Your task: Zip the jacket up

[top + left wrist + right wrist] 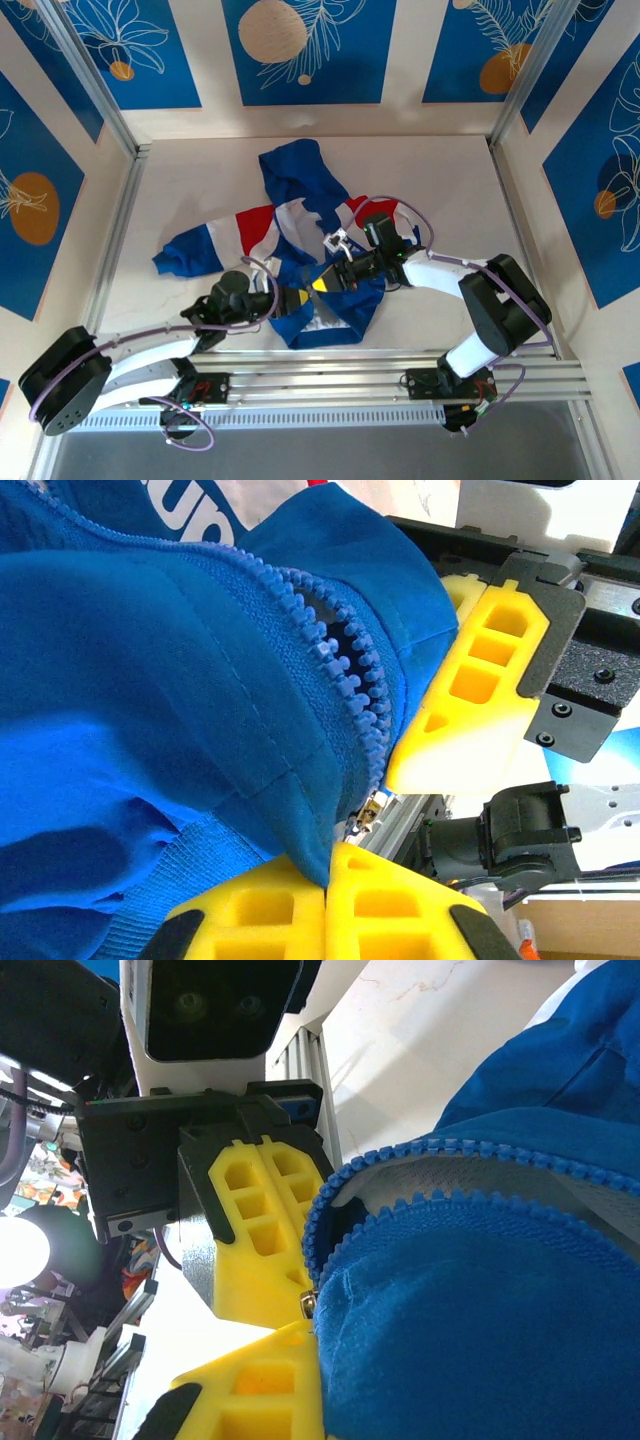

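The jacket lies crumpled mid-table, royal blue with red and white sleeve panels, its hem toward the arms. My left gripper and right gripper meet tip to tip at that hem. In the left wrist view, my left gripper is shut on a blue corner of the hem, and the open zipper teeth curve above it. A metal slider glints just beyond. In the right wrist view, my right gripper is shut against the jacket's blue edge beside the slider; fabric hides only part of its other finger.
An aluminium rail carrying the arm bases runs along the near edge. Metal posts and patterned blue walls close in the sides and back. The table is bare to the right of the jacket.
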Controlling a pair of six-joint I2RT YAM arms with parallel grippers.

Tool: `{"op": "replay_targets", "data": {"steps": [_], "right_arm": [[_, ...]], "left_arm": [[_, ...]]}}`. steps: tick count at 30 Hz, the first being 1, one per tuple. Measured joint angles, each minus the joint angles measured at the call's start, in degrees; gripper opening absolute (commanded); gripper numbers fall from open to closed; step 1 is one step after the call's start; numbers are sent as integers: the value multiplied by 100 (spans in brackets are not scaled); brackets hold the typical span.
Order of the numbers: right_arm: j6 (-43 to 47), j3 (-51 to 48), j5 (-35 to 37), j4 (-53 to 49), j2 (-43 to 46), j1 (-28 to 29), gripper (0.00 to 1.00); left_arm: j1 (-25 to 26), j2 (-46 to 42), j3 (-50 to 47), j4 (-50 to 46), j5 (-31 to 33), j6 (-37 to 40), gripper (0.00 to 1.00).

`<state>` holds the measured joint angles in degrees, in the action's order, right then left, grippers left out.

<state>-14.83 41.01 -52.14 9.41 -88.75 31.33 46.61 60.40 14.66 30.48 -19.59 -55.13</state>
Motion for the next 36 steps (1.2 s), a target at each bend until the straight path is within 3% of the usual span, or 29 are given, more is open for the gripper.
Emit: {"op": "replay_targets", "data": {"steps": [3, 7, 10, 16, 20, 31, 36], "right_arm": [[39, 2, -76, 4, 0, 9, 0], [37, 2, -107, 11, 0, -4, 0], [37, 2, -138, 26, 0, -7, 0], [15, 2, -190, 68, 0, -7, 0], [-26, 2, -192, 173, 0, -4, 0], [-72, 13, -195, 245, -22, 7, 0], [-140, 13, -210, 343, -72, 7, 0]], "left_arm": [[-26, -363, 0, -286, -13, 131, 25], [-61, -879, -13, -732, 15, 208, 48], [-76, -1207, -59, -892, 103, 245, 58], [-85, -1386, -313, -717, 372, 9, 56], [-87, -1119, -468, -271, 446, -177, 49], [-98, -514, -525, 916, 463, -431, 42], [-101, -254, -529, 1281, 455, -487, 28]]}}
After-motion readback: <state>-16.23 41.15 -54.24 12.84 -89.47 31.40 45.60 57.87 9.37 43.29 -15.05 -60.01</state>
